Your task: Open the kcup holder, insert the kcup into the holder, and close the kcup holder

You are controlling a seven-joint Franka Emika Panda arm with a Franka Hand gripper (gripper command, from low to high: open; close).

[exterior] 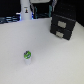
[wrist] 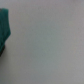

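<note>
The kcup (exterior: 28, 56), a tiny white pod with a green-and-blue top, stands upright on the pale table in the front middle of the exterior view. The kcup holder (exterior: 62, 25), a black boxy drawer unit with pale label rectangles on its front, sits at the back on the exterior view's right, and its drawers look shut. My white arm (exterior: 26, 10) with a dark mark stands at the back on the exterior view's left, far from both. Its fingers are too blurred to make out. The wrist view shows a teal finger at its left edge, over a blank pale surface.
The teal blurred finger (wrist: 4, 27) shows at one edge of the wrist view. Dark clutter (exterior: 42, 9) lines the back edge of the table behind the arm. The pale table (exterior: 55, 62) stretches between the kcup and the holder.
</note>
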